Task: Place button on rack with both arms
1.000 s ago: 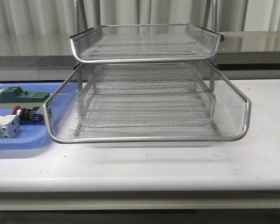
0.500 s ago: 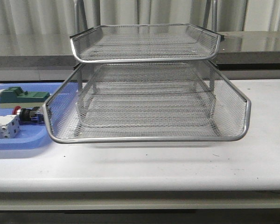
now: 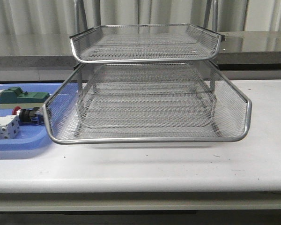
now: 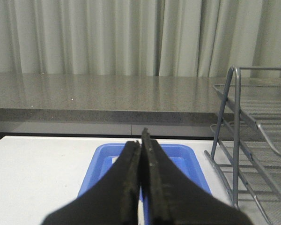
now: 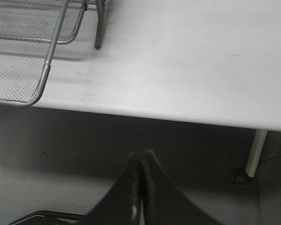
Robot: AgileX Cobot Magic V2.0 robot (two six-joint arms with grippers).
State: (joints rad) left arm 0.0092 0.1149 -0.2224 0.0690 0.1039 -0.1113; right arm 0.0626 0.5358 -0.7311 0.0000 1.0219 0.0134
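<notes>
Both empty, left tool (image 4: 141,140) pinched tight facing blue tray (image 4: 97,161), right tool (image 5: 141,161) pinched tight facing table edge.

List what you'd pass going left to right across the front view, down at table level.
Blue tray holding the white terminal block, green block and button → rack → bare white table.

The rack (image 3: 147,101) is bright silver wire mesh with a polished metal rim. The table (image 3: 178,164) is smooth matt white. The tray (image 3: 18,143) looks like glossy blue plastic. The button (image 3: 25,114) has a shiny red head. Both claws' fingers (image 4: 152,187) are matt black.
</notes>
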